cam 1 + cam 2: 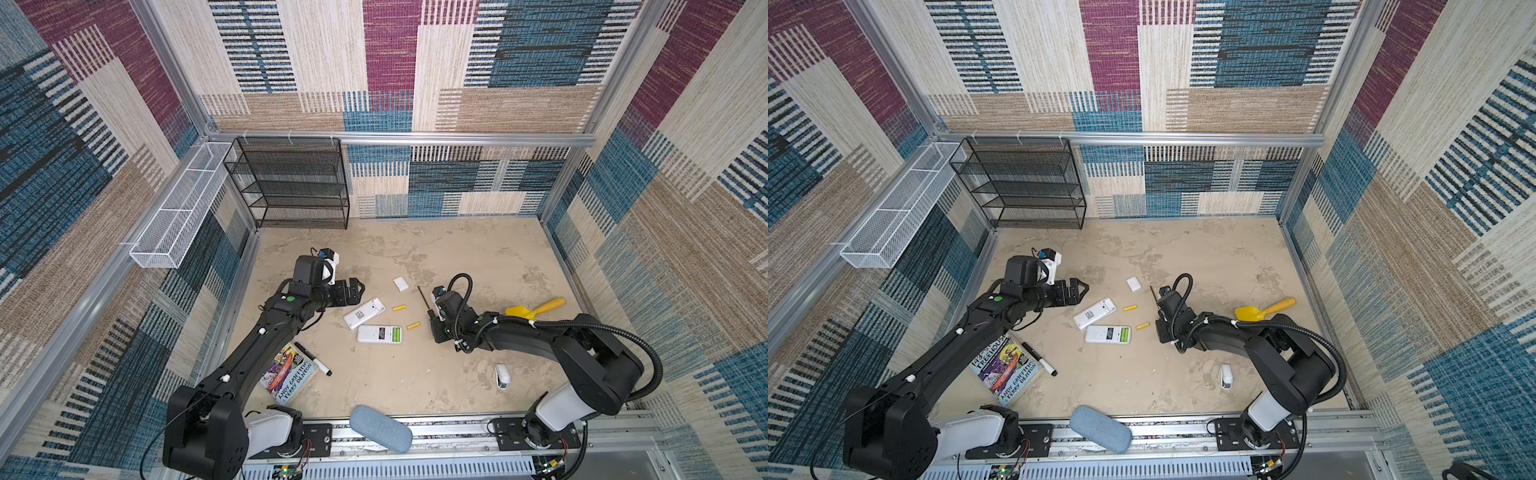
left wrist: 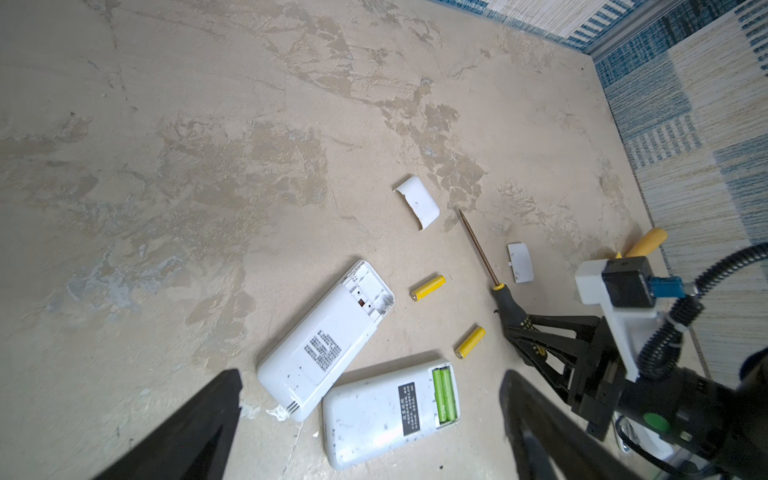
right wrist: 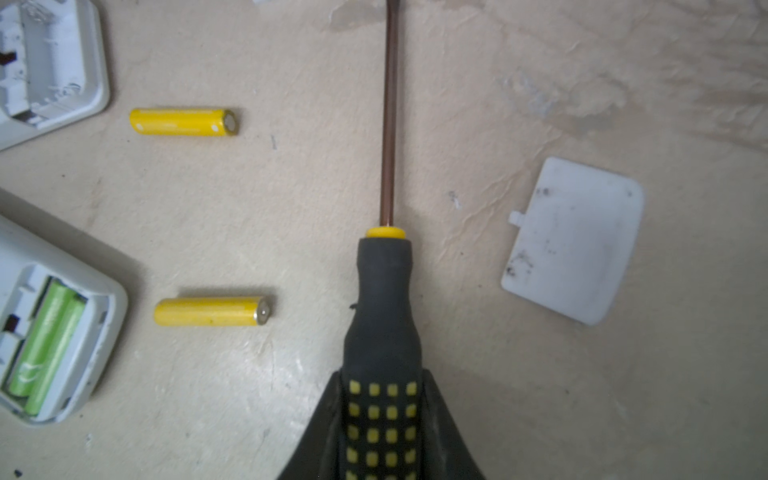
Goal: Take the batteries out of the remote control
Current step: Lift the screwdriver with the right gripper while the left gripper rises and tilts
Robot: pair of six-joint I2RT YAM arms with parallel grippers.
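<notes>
My right hand (image 3: 381, 384) grips the screwdriver (image 3: 384, 291) by its handle, right of centre in both top views. My left hand (image 1: 356, 289) hangs wide open beside the upper remote (image 1: 365, 312). Two yellow batteries (image 1: 399, 308) lie loose on the surface (image 1: 457, 257) mid-frame. Two green batteries (image 1: 397, 333) sit inside the lower remote (image 1: 374, 334).

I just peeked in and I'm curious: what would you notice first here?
Two white remotes lie backs-up mid-table: the empty remote and the loaded remote, with two green batteries inside. Two yellow batteries lie loose beside them. To the right, the right arm's jaws clasp a black-and-yellow screwdriver.
</notes>
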